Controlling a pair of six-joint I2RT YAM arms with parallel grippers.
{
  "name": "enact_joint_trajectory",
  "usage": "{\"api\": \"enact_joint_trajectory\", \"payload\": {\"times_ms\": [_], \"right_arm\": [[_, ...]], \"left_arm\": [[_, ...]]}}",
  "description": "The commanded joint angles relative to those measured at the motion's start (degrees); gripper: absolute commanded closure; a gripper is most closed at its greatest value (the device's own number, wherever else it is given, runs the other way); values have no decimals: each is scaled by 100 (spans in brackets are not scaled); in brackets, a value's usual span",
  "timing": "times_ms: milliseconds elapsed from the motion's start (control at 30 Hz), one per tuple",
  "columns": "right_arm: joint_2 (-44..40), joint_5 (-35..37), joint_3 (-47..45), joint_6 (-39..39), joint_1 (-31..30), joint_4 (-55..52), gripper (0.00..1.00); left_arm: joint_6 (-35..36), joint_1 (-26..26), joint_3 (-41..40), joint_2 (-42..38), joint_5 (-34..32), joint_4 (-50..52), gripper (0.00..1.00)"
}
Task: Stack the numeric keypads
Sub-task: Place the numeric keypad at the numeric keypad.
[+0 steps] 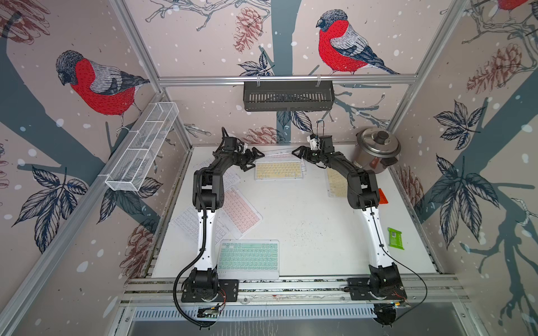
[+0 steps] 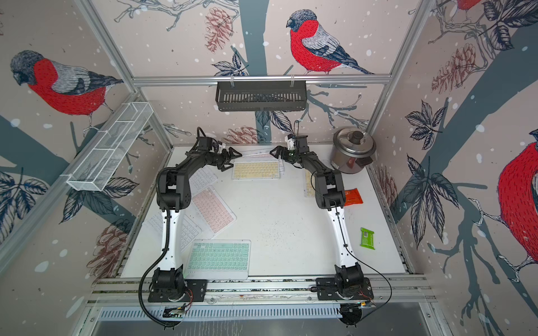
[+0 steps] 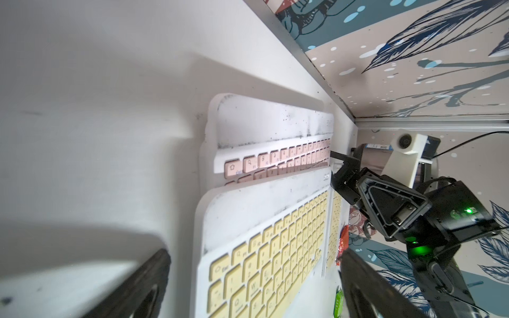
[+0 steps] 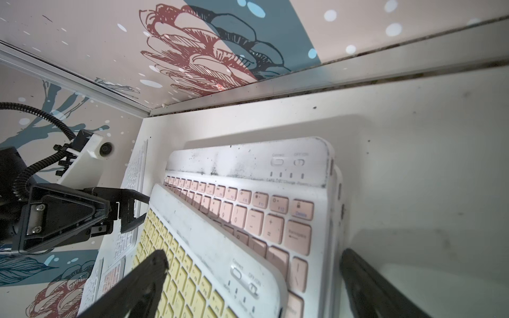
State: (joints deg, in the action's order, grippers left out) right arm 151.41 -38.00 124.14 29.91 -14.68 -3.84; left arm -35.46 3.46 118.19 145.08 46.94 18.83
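Observation:
A yellow-keyed keypad point(image 1: 279, 170) lies on top of a pink-keyed one point(image 4: 261, 214) in a stack at the back centre of the table. My left gripper point(image 1: 254, 160) hovers open at the stack's left end, its jaws wide over the yellow keys point(image 3: 261, 247). At the right end my right gripper point(image 1: 299, 154) is open too, straddling the corner and holding nothing. Loose keypads lie around: mint green point(image 1: 248, 257) at the front, pink point(image 1: 240, 211) and white point(image 1: 189, 224) on the left, and yellow point(image 1: 336, 181) partly under the right arm.
A steel rice cooker point(image 1: 375, 149) stands at the back right. An orange packet point(image 1: 382, 196) and a green packet point(image 1: 395, 238) lie along the right edge. A black basket point(image 1: 288, 96) hangs on the back rail, a white wire basket point(image 1: 142, 148) on the left wall.

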Motion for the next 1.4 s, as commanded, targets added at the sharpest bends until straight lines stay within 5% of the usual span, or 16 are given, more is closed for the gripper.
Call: {"api": "enact_joint_trajectory", "payload": {"times_ms": [0,733,1067,1367], "right_arm": [[-122,83,-330,225,-101,-438,1],[-1712,-351,-2711,1232,-382,981,0],[-2186,181,-3077,549,-111,312,0],[-3517,1502,-4783,-138,-803,-61,0]], "left_arm": [[-169,46,-88,143,-123,343,3],[-180,216,-808,-275,-62,182,3],[24,-214,-771,-503,-261,730,4],[194,-390,-939,-741,-282,1052,3]]}}
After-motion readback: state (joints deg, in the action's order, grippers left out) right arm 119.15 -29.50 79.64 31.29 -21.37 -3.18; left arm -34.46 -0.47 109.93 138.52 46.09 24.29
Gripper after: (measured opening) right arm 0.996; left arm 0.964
